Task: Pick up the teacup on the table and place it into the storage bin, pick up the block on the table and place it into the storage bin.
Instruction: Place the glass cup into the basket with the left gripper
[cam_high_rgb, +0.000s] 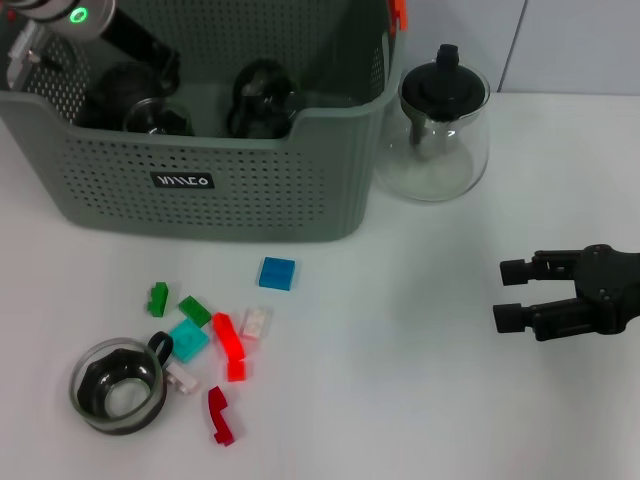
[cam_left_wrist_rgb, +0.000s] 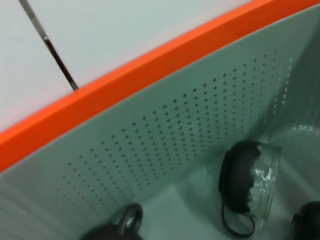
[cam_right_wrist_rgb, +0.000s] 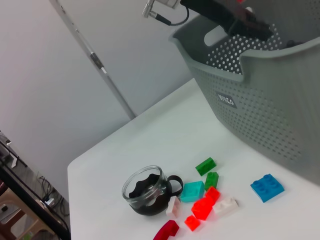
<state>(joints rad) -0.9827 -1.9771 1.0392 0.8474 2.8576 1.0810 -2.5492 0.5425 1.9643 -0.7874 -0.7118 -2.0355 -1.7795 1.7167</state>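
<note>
A glass teacup (cam_high_rgb: 118, 385) with a black handle stands on the white table (cam_high_rgb: 400, 380) at the front left, also in the right wrist view (cam_right_wrist_rgb: 147, 190). Beside it lie several small blocks, among them blue (cam_high_rgb: 277, 273), green (cam_high_rgb: 158, 298), teal (cam_high_rgb: 188, 340) and red (cam_high_rgb: 228, 338). The grey-green storage bin (cam_high_rgb: 230, 190) stands at the back left and holds teacups (cam_high_rgb: 262, 100) (cam_left_wrist_rgb: 247, 185). My left gripper (cam_high_rgb: 125, 90) is down inside the bin at its left end. My right gripper (cam_high_rgb: 512, 293) hovers open and empty over the table's right side, far from the blocks.
A glass teapot (cam_high_rgb: 440, 120) with a black lid stands just right of the bin. The bin has an orange clip (cam_high_rgb: 398, 12) on its far rim. The table's left edge (cam_right_wrist_rgb: 75, 165) runs close to the teacup.
</note>
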